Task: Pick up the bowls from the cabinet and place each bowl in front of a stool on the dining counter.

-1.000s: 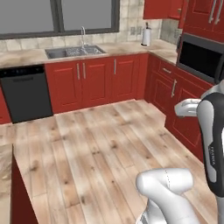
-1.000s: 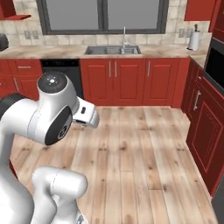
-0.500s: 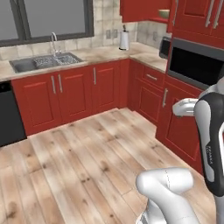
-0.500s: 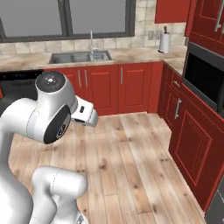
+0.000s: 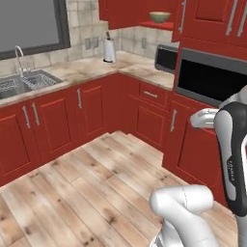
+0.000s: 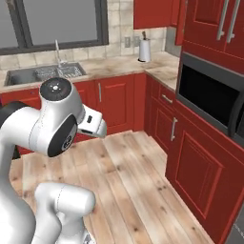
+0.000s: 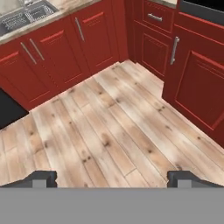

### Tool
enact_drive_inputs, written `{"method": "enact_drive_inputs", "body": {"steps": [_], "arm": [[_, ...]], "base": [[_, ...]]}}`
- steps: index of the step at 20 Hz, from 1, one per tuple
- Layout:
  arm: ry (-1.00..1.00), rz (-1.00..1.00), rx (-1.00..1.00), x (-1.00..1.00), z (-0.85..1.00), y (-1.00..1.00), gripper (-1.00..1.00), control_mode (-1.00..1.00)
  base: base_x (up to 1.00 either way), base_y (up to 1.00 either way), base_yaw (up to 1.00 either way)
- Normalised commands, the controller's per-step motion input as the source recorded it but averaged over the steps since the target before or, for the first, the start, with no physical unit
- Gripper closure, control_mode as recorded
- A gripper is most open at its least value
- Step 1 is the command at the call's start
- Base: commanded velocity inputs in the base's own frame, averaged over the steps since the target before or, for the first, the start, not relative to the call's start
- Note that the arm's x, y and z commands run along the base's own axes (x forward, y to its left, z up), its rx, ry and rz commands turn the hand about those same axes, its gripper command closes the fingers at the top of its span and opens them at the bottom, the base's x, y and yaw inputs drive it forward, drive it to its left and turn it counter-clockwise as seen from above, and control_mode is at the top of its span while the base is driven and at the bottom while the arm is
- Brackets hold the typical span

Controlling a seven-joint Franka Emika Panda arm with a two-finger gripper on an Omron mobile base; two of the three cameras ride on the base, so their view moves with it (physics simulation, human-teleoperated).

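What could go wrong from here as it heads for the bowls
1. The bowl sits high on the cabinet shelf in the corner, above the toaster oven; the reach looks long, and the arm might clip the oven beside it.
2. The gripper is open and empty, pointing at the floor, so it needs a large reorientation near the cabinets.
3. One bowl shows; the second may be hidden behind the door.

The arm stands folded upright, its tool (image 7: pixel 112 178) empty with fingers spread wide, pointing downward.
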Motion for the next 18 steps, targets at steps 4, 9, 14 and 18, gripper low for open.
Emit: {"method": "enact_drive_inputs", "body": {"steps": [4, 9, 14, 18], "arm": [[0.00, 0.00, 0.00, 0.00, 0.00, 0.00, -1.00, 1.00], [0.00, 0.00, 0.00, 0.00, 0.00, 0.00, -1.00, 1.00], [0.00, 0.00, 0.00, 0.00, 0.00, 0.00, -1.00, 1.00], [0.00, 0.00, 0.00, 0.00, 0.00, 0.00, -1.00, 1.00]], "base": [[1.00, 0.27, -0.38], [1.00, 0.29, -0.39], [1.00, 0.34, -0.40], [1.00, 0.50, -0.40]]}}
